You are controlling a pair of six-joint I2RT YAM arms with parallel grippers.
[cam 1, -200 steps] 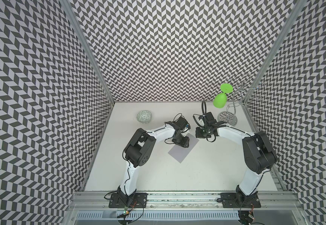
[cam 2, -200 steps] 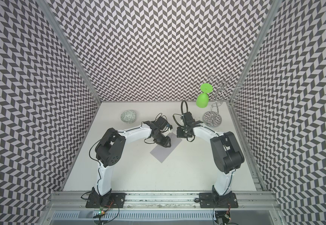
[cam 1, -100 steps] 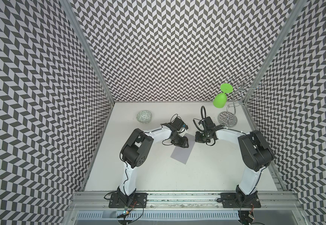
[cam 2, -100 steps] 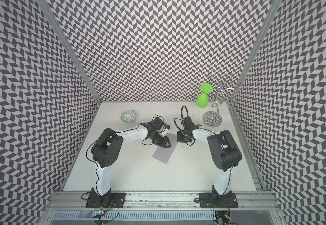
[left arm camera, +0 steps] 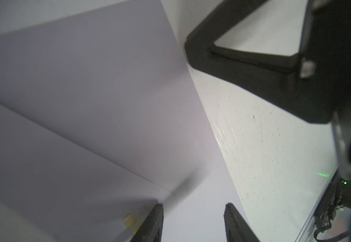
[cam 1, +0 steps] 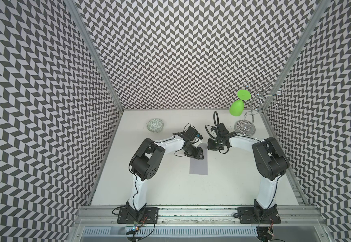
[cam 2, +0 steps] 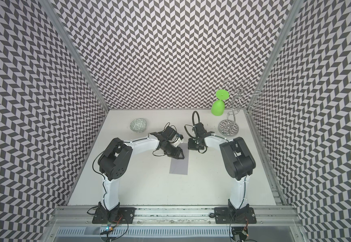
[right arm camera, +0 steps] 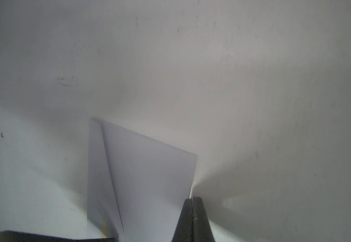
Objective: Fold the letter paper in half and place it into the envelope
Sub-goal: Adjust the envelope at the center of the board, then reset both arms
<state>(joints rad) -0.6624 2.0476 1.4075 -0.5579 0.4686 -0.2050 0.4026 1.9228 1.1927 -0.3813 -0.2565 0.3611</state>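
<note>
The grey-lavender envelope (cam 1: pixel 199 166) (cam 2: pixel 178 166) lies flat mid-table, its long sides running front to back. My left gripper (cam 1: pixel 199 155) (cam 2: pixel 180 156) hovers over its far end, open, with bare envelope (left arm camera: pixel 99 88) between the fingertips (left arm camera: pixel 156 211). My right gripper (cam 1: pixel 209 146) (cam 2: pixel 190 146) sits at the far right corner, shut on the envelope's right long edge in the right wrist view (right arm camera: pixel 192 199). The letter paper is hidden; a small yellowish patch (left arm camera: pixel 129 221) shows by the envelope's mouth, and I cannot tell what it is.
A patterned bowl (cam 1: pixel 155 125) stands at the back left. At the back right a green glass (cam 1: pixel 237 108) hangs upside down on a wire rack with a round base (cam 1: pixel 245 130). Chevron-patterned walls close in three sides.
The envelope has turned from a diagonal to square with the table's front edge. Both grippers shifted with its far end, and the left jaws have widened slightly.
</note>
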